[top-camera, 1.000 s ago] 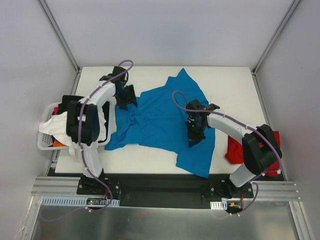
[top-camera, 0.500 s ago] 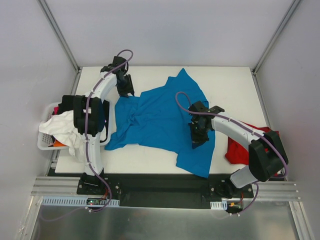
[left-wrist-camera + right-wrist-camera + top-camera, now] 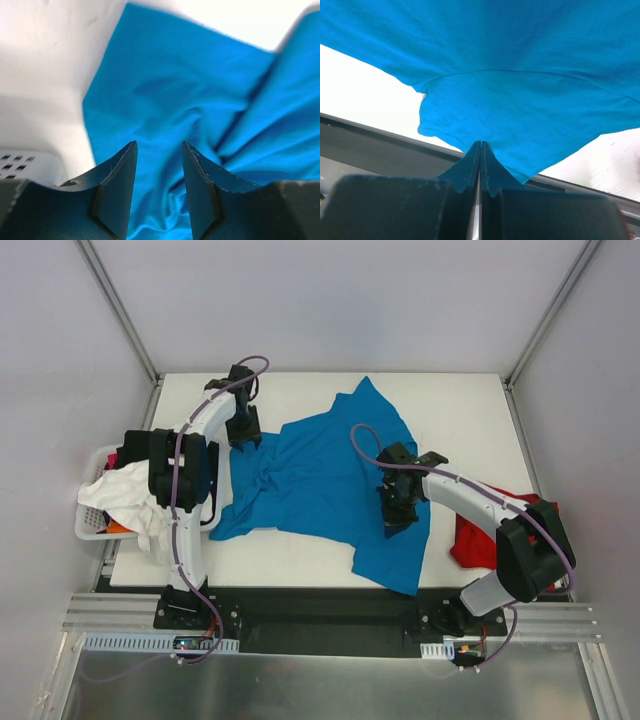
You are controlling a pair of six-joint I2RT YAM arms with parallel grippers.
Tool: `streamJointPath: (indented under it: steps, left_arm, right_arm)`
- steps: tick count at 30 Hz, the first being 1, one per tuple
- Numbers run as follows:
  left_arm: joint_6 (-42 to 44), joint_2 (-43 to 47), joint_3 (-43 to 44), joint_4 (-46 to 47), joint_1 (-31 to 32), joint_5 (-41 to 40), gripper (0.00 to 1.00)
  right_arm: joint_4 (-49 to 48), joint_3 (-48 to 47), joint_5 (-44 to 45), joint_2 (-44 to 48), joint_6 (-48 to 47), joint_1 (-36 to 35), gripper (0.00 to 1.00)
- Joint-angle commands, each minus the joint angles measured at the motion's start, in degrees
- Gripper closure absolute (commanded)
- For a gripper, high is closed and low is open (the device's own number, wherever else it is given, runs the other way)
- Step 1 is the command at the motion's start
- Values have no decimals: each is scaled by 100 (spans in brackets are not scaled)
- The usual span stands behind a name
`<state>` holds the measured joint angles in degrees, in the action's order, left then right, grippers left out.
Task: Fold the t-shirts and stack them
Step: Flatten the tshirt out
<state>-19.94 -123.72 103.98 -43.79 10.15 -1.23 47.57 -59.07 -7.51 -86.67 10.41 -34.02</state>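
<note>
The turquoise-blue t-shirt point(image 3: 320, 480) lies rumpled and spread across the middle of the table. The red t-shirt point(image 3: 468, 540) is bunched at the right edge, partly under my right arm. My left gripper point(image 3: 243, 433) hovers at the blue shirt's far left corner. In the left wrist view its jaws point(image 3: 159, 147) stand apart, with wrinkled blue cloth point(image 3: 165, 90) showing beyond the gap and nothing pinched. My right gripper point(image 3: 395, 512) hovers just above the shirt's near right part. Its tips point(image 3: 481, 142) are pressed together above the blue cloth point(image 3: 520, 60), which lies nearly smooth there.
A white basket point(image 3: 90, 530) hangs off the table's left edge, holding a white cloth point(image 3: 120, 495) and other garments. The black front rail point(image 3: 375, 145) runs just past the near hem of the blue shirt.
My left gripper swung toward the back-left corner, narrowed its jaws, then settled at the blue shirt's far left corner. My right gripper shifted slightly right, staying shut.
</note>
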Motion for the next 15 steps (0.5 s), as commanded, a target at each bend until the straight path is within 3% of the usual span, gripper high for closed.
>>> streamJointPath:
  steps: [1,15]
  left_arm:
    - [210,410,-203,-323,39,-527,59]
    - [122,-503,816,-701,-22,-948,58]
  right_arm:
    - [244,-175,101,-60,-4,-34,99]
    - [516,-132,294,151,83,-26,99]
